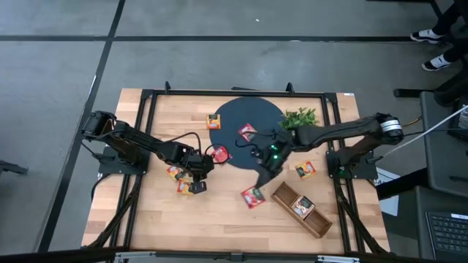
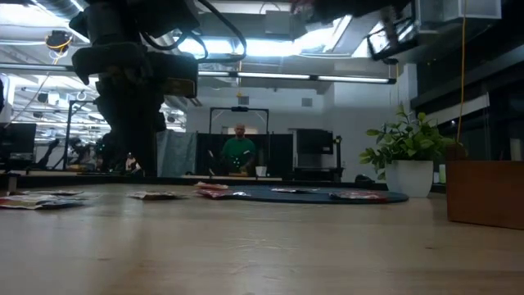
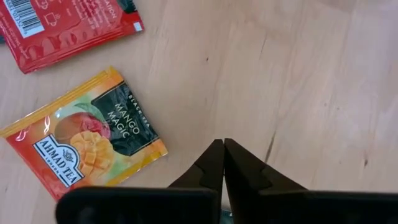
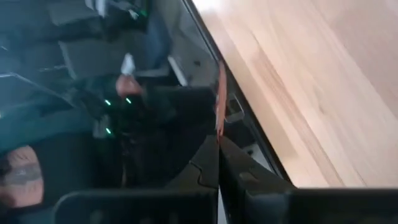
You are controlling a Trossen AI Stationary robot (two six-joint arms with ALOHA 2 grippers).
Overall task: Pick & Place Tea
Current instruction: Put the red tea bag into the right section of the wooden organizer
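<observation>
Left gripper (image 3: 222,148) is down low over bare wood, fingers clenched tip to tip with nothing between them. The mango packet (image 3: 84,146) lies flat just beside those tips, off to one side and not under them, one corner turned toward the fingers. It's a glossy square foil sachet, orange-yellow with a dark label panel. A red packet (image 3: 56,25) lies farther out past it. To grasp the mango one, the fingers would need to release and slide sideways over an edge, I'd say.

Right gripper (image 1: 260,179) hangs between the dark round mat (image 1: 230,117) and the wooden tray (image 1: 322,221), fingers pinched. In its wrist view a thin red-orange strip (image 4: 219,99) stands straight out of the tips (very likely a tea packet seen edge-on). From above, that held packet (image 1: 253,196) shows red at the fingertips. The tray lies just beside it, long axis slanting across the tabletop (image 1: 219,219), with one packet already in a compartment. The right arm is clearly the nearer one for that drop. Other packets lie scattered on the mat and the pale, matte wood.
</observation>
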